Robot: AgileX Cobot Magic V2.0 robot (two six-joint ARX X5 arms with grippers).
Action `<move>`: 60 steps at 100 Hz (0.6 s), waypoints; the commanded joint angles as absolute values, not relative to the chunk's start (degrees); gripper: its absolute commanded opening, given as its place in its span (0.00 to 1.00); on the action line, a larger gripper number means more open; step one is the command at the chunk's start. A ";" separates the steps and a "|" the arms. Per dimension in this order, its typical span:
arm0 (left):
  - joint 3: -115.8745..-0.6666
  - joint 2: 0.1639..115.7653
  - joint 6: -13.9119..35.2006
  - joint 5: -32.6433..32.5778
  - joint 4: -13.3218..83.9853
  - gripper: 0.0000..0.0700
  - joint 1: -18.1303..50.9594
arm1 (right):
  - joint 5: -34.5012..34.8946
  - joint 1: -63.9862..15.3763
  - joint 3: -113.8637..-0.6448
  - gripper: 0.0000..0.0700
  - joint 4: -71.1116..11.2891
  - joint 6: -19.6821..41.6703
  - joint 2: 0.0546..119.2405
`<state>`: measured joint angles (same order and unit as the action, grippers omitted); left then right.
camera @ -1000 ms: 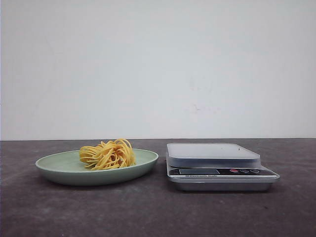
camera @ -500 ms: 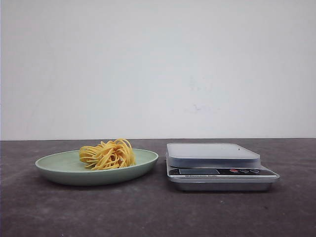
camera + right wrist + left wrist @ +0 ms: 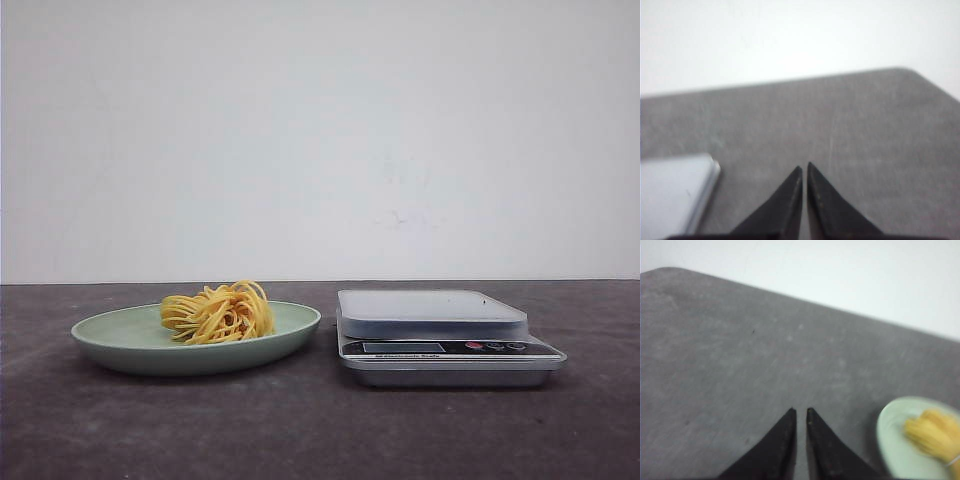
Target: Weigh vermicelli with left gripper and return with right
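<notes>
Vermicelli (image 3: 218, 313) sits heaped on the plate (image 3: 120, 330), just left of the scale (image 3: 440, 340), untouched. Our left gripper (image 3: 801, 412) has its jaws nearly pressed together and empty, over bare table (image 3: 300, 430) left of the plate; we judge it must spread them before reaching in. Our right gripper (image 3: 804, 169), jaws likewise together, waits right of the scale, placed for the return.
</notes>
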<state>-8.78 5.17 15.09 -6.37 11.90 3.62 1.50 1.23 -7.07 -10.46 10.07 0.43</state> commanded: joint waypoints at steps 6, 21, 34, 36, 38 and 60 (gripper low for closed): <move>-13.85 10.22 18.24 -3.92 13.39 0.01 3.66 | 2.04 1.21 -11.38 0.01 -14.00 14.17 1.76; -22.52 17.91 18.76 0.34 15.86 0.01 3.66 | 6.33 1.21 -17.89 0.01 -16.58 18.06 5.52; -30.87 23.64 16.69 2.79 19.14 0.01 3.66 | 8.01 1.21 -25.43 0.01 -20.71 17.93 9.98; -32.12 24.34 16.16 3.16 19.64 0.01 3.66 | 7.99 1.21 -26.70 0.01 -21.58 17.69 10.76; -33.30 24.95 15.62 3.55 20.01 0.01 3.66 | 7.99 1.21 -28.03 0.01 -22.52 17.39 11.62; -42.81 28.34 12.49 9.26 20.43 0.48 3.66 | 11.86 1.21 -41.01 0.04 -26.22 11.16 20.86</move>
